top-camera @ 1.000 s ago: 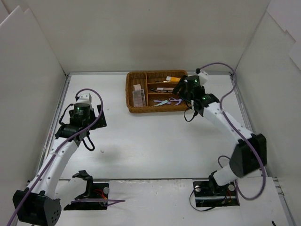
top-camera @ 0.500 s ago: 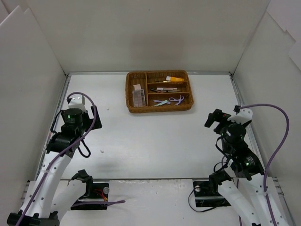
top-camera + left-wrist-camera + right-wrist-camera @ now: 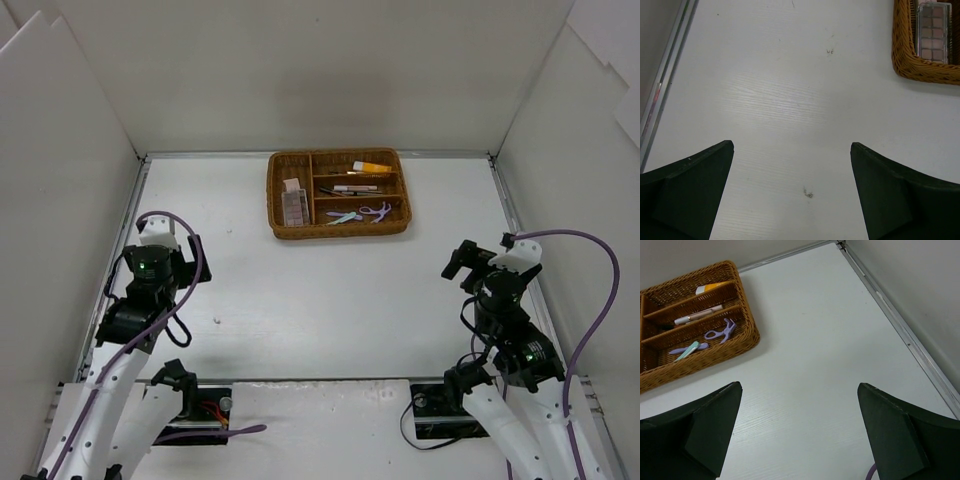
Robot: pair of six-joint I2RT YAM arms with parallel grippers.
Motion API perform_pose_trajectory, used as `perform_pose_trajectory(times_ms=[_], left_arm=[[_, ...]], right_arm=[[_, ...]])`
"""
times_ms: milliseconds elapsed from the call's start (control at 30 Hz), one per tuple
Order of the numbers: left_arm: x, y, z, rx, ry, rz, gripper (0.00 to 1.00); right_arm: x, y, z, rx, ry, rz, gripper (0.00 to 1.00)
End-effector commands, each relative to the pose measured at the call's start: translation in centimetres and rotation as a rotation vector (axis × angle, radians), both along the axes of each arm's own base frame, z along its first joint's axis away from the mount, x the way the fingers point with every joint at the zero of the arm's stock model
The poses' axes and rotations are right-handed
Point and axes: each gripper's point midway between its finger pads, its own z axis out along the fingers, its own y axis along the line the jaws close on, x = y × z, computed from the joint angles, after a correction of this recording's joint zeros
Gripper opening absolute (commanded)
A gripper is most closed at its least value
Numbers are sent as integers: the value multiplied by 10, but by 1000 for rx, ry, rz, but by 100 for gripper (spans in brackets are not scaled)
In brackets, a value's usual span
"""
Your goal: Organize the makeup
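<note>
From above, you can see the makeup all lying in the wicker tray (image 3: 338, 236) near the back wall. The brown palette (image 3: 294, 208) is in the left part, and the orange tube (image 3: 372, 166) is in the back row. The thin sticks (image 3: 350, 187) are in the middle row, and the lilac tool (image 3: 376, 211) and mint tool (image 3: 343, 217) are in the front row. I see no makeup out on the table (image 3: 330, 300), so I think the sorting is done, or very nearly. Your left gripper (image 3: 158, 252) and right gripper (image 3: 478, 265) sit close to their own side walls, well apart from the tray. Both are spread wide and hold nothing. In the left wrist view, the two dark fingers (image 3: 690, 195) stand far apart with only table between them. The tray corner with the palette is up at the right. The left rail (image 3: 665, 75) is near, so mind that side. In the right wrist view, the fingers (image 3: 900, 435) are spread too, with nothing in them. The tray is at the upper left and the right rail (image 3: 900, 330) runs down the right side. The middle of the table gives you lots of room to move.
</note>
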Motion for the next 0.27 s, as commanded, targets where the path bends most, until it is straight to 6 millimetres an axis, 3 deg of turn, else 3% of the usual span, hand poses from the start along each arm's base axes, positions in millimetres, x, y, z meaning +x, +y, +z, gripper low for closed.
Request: perform_pose_trajectory(times_ms=[0, 233], left_arm=[[12, 6, 26, 23, -101, 27, 98], [12, 6, 25, 20, -101, 31, 98]], right_arm=[[3, -2, 22, 3, -65, -12, 98], [1, 7, 24, 9, -76, 39, 98]])
